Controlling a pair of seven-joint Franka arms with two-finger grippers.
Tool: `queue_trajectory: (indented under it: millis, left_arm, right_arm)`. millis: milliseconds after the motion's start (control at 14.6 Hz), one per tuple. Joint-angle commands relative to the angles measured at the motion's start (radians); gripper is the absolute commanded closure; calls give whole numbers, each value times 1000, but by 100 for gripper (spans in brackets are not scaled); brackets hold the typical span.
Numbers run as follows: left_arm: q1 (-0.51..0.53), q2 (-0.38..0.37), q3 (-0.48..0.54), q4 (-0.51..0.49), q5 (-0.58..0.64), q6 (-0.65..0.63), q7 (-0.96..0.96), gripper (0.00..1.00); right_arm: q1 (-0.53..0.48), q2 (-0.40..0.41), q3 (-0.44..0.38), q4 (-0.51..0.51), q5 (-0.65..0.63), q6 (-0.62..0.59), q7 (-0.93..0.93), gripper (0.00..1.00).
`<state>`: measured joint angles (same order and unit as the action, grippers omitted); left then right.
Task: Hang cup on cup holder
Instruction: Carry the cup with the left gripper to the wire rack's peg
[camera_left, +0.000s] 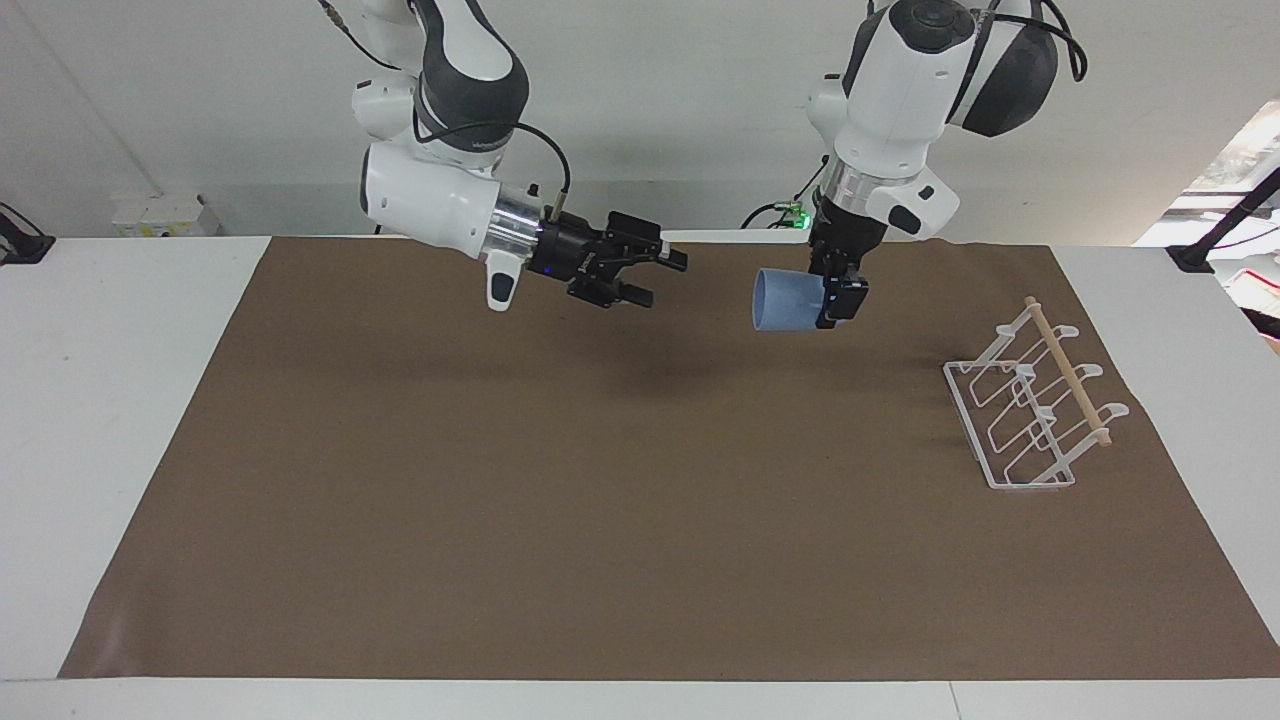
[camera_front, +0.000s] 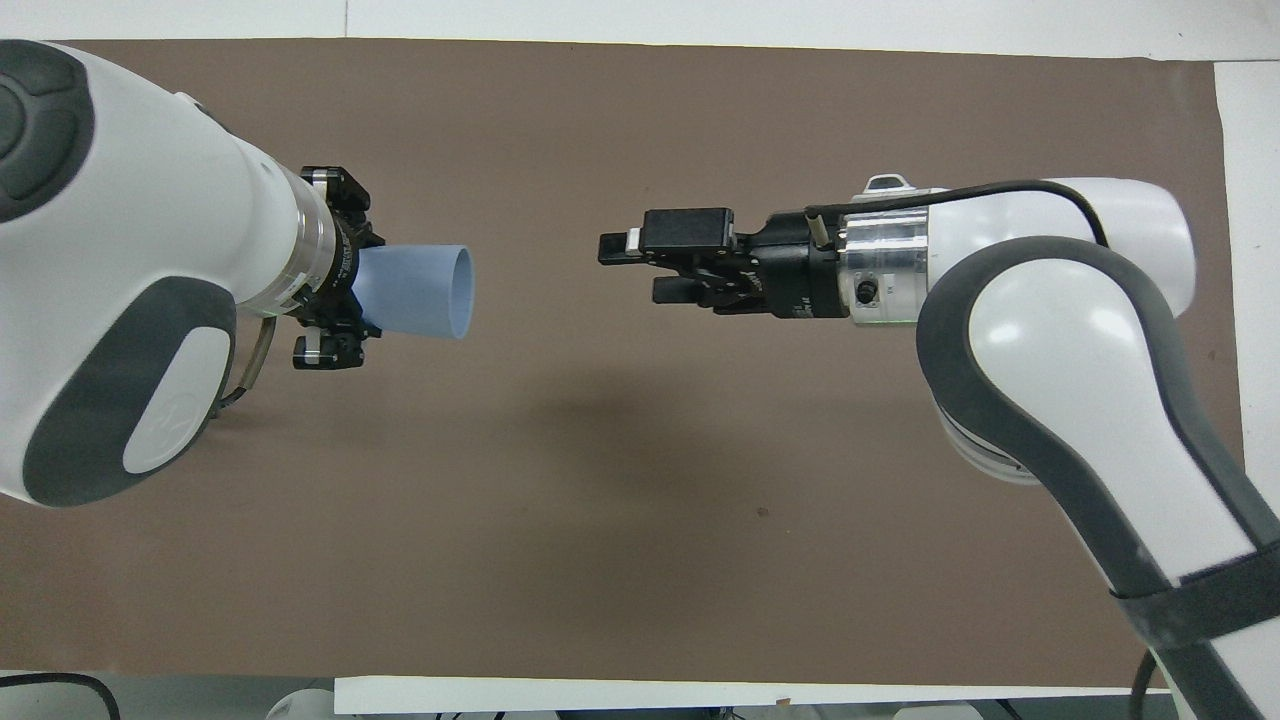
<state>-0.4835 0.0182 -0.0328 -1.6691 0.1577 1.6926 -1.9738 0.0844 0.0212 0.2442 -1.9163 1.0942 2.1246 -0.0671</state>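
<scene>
The light-blue cup (camera_left: 785, 300) lies on its side in the air, its open rim pointing toward the right arm's end of the table. My left gripper (camera_left: 838, 298) is shut on its narrow base and holds it over the brown mat, well apart from the cup holder. The cup also shows in the overhead view (camera_front: 415, 292), in my left gripper (camera_front: 345, 270). My right gripper (camera_left: 658, 278) is open and empty, up over the mat and apart from the cup; in the overhead view (camera_front: 632, 268) it points at the rim. The white wire cup holder (camera_left: 1030, 410) with its wooden dowel stands at the left arm's end, hidden under the left arm in the overhead view.
A brown mat (camera_left: 600, 500) covers most of the white table (camera_left: 120, 400). Nothing else lies on it.
</scene>
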Motion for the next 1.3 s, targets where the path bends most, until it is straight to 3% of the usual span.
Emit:
queue_trajectory:
  millis: [0, 205, 342, 479, 616, 753, 890, 959, 1233]
  left_arm:
    - [-39, 26, 8, -8, 271, -114, -11, 100]
    - [-84, 161, 10, -1, 619, -238, -2, 100]
    - [-83, 222, 10, 12, 786, -272, -4, 100]
    - [-72, 276, 14, 12, 937, -286, -8, 100]
    - [-53, 325, 21, 9, 1067, -327, -22, 100]
    - [-14, 379, 21, 8, 1195, -341, -66, 100]
    - [32, 413, 19, 3, 1288, -381, -89, 100]
    - [42, 416, 19, -6, 1298, -380, -105, 100]
    - [65, 422, 16, -52, 1295, -367, -137, 100]
  right_arm:
    - [-69, -43, 3, -4, -298, -11, 10, 0]
    - [-155, -61, 3, -6, -667, -26, 9, 0]
    - [-204, -73, 3, -3, -813, -61, 7, 0]
    - [-257, -107, -2, 52, -908, -241, 9, 0]
    - [-307, -113, -2, 172, -1034, -455, 9, 0]
    - [-307, -110, -47, 247, -1080, -593, 4, 0]
    - [-193, -96, -187, 284, -1091, -672, 7, 0]
    - [-161, -98, -244, 275, -1096, -680, 9, 0]
    - [-103, -60, -335, 292, -1099, -678, 4, 0]
